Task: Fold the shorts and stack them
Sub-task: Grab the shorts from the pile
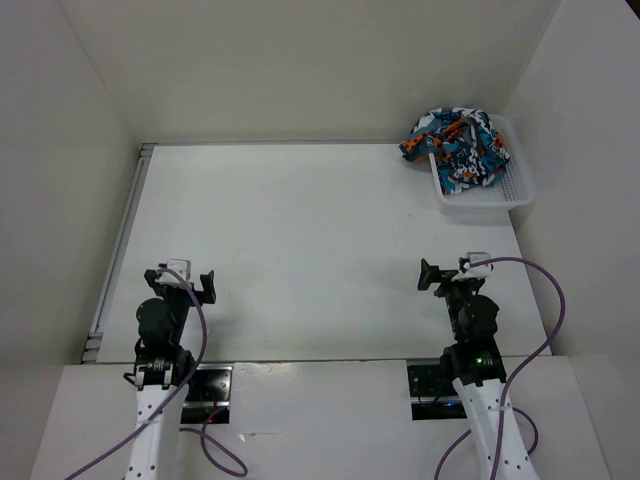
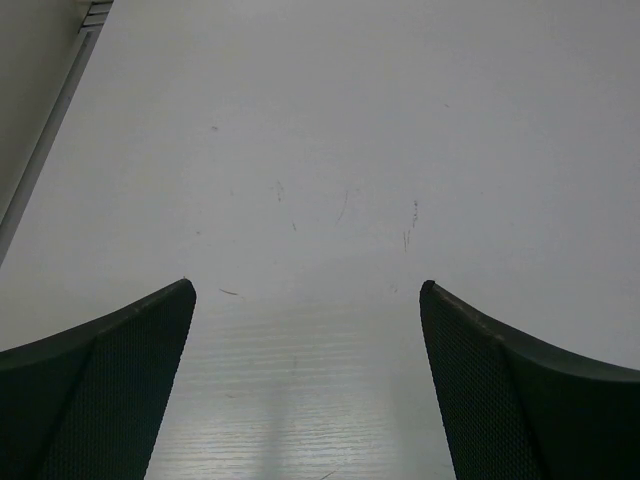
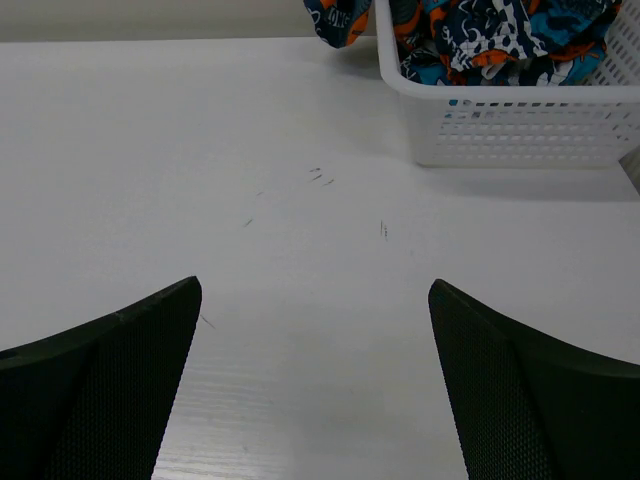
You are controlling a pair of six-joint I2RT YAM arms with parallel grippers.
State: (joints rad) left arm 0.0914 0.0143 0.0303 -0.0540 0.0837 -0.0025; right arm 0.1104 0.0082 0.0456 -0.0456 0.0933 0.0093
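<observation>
Found the shorts (image 1: 455, 145) bunched in the basket (image 1: 482, 205) at the table's (image 1: 300, 230) far right corner, with a flap spilling over the left rim. Could make out no waistband, no leg and no clear long axis in the heap; could not tell how many pairs. Saw the left gripper (image 1: 185, 283) and right gripper (image 1: 448, 274) near the bases, jaws spread wide, grasping nothing, well apart from the cloth. Judged a pinch on the tangle likely to lift several layers together, or to snag the mesh and drag the basket.
</observation>
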